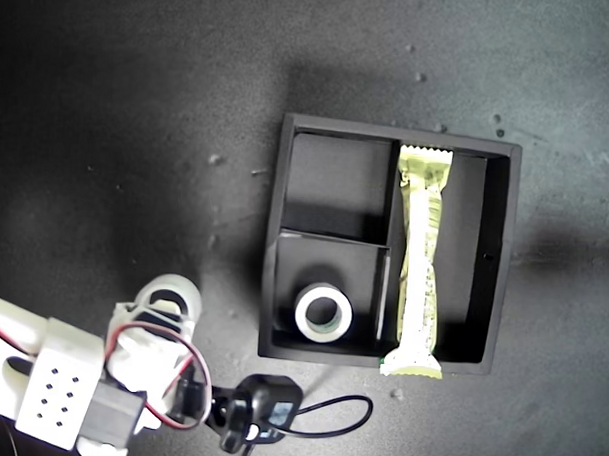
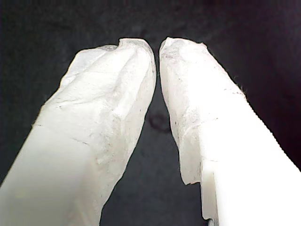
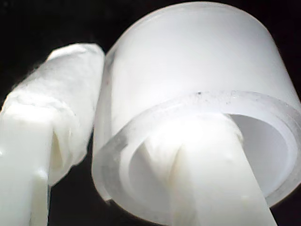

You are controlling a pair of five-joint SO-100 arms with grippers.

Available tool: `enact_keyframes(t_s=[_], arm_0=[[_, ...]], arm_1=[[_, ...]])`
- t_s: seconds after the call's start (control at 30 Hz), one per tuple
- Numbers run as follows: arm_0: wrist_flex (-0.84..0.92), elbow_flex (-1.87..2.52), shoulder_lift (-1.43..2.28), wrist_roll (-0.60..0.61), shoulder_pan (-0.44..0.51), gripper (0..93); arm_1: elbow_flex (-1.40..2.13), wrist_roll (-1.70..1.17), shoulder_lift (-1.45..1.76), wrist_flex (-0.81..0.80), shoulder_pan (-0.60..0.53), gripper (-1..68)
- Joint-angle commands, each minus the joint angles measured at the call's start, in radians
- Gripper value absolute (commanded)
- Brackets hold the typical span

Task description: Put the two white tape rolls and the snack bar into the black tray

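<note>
The black tray [image 1: 498, 257] lies right of centre in the exterior view. One white tape roll [image 1: 324, 314] lies flat in its nearer small compartment. The snack bar [image 1: 421, 262] lies along the long compartment, its near end resting over the tray wall. A second white tape roll [image 1: 174, 296] [image 3: 197, 70] is at the exterior view's lower left, outside the tray. My second gripper [image 1: 167, 308] [image 3: 136, 99] is shut on it, one finger inside the hole and one outside. My first gripper [image 2: 157, 47] is shut with nothing in it, over dark surface.
The second arm's black wrist camera and its looped black cable [image 1: 278, 402] are just in front of the tray's near left corner in the exterior view. Red wires [image 1: 174, 379] run along the second arm. The tray's farther small compartment [image 1: 336, 184] holds nothing.
</note>
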Motion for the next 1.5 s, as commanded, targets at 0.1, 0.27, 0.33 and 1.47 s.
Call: enact_keyframes(t_s=[0.1, 0.27, 0.33, 1.47], arm_0=[[0.308, -0.600, -0.058, 0.224, -0.123, 0.2], [0.310, -0.954, -0.199, 0.469, -0.261, 0.1], [0.311, -1.009, -0.244, 0.520, -0.308, 0.1], [0.316, -1.292, -0.650, 0.557, -0.333, 15.7]], arm_1=[[0.005, -0.003, 0.012, -0.041, -0.006, 0.6], [0.014, -0.006, 0.012, -0.055, 0.000, 0.4], [0.020, -0.005, 0.012, -0.061, -0.002, 0.2], [0.084, 0.015, 0.014, -0.118, 0.014, -0.1]])
